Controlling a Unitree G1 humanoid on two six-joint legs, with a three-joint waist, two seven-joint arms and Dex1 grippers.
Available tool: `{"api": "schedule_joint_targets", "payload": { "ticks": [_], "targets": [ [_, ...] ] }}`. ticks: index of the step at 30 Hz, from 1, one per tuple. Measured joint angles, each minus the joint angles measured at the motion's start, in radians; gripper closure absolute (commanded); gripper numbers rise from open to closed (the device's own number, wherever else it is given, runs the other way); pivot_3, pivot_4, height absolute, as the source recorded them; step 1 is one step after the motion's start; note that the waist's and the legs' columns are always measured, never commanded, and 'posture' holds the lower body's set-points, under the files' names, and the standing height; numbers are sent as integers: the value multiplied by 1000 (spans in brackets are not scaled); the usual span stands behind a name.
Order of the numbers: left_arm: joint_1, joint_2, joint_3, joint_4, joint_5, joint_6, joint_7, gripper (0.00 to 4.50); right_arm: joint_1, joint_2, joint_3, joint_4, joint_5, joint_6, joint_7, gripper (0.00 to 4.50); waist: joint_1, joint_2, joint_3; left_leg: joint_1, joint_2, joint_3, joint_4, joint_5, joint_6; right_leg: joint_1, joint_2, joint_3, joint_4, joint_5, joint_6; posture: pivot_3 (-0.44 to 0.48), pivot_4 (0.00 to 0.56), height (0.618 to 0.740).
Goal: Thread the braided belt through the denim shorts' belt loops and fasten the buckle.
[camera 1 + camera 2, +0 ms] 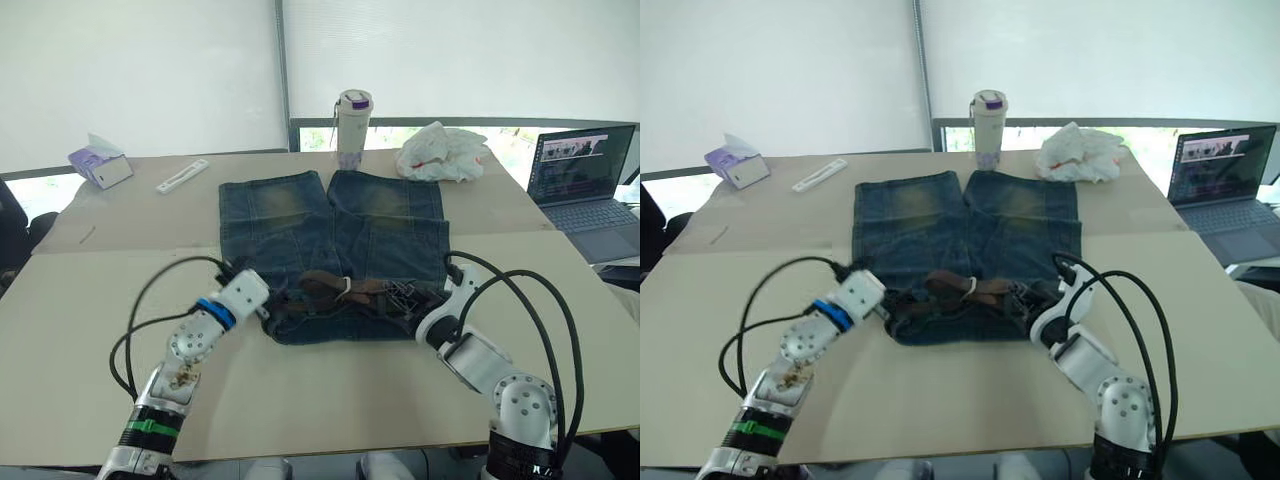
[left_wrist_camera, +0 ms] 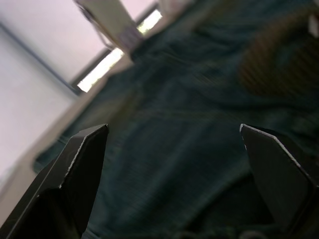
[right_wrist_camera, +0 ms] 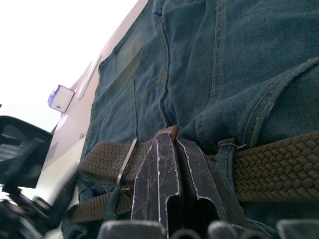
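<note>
- Denim shorts [image 1: 333, 240]: spread flat on the table [image 1: 90, 300], waistband nearest the robot, legs pointing toward the window.
- Braided belt [image 3: 279, 164]: lies along the waistband, passing under a belt loop [image 3: 225, 157]; the buckle [image 3: 125, 162] sits near mid-waistband.
- Left gripper [image 2: 174, 144]: at the waistband's left end, fingers spread wide over denim, holding nothing.
- Right gripper [image 3: 172, 149]: at the waistband's right end, fingers pressed together, their tips at the belt; whether it is pinched cannot be told.
- Background: tumbler [image 1: 353, 125], tissue box [image 1: 100, 165], laptop [image 1: 590, 185], white bag [image 1: 445, 152]; no legible writing on any.
</note>
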Motion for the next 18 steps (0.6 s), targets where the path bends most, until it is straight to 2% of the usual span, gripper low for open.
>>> {"api": "schedule_joint_targets", "payload": {
  "ticks": [6,9,10,14,18],
  "targets": [
    [27,59,-17,-40,0,3,-49,37,0,-91,-19,0,49,0,15,4500,0,5,-3,1,1,0,-1,0,0,1,0,2,-1,0,0,0,150,740],
    [25,77,-18,-32,-1,-8,-55,37,25,-187,-28,-2,71,2,54,4500,0,5,-3,1,1,1,-1,0,0,1,0,2,-1,0,0,0,150,740],
    [22,85,-20,-22,-3,-27,-59,37,46,-251,-28,-1,56,5,83,4500,1,5,-3,1,1,2,-1,0,0,1,0,2,-2,0,0,0,150,740],
    [-2,124,-24,39,-12,-101,-81,37,115,-463,-37,48,-83,-14,214,4500,-2,5,-3,2,1,5,-2,0,0,3,1,2,-2,0,0,0,150,740],
    [-27,163,-24,108,-32,-172,-96,37,155,-597,6,123,-297,-144,354,4500,-6,5,-4,5,3,10,-2,-1,1,3,3,3,-1,-4,6,0,150,740]
  ]
}}
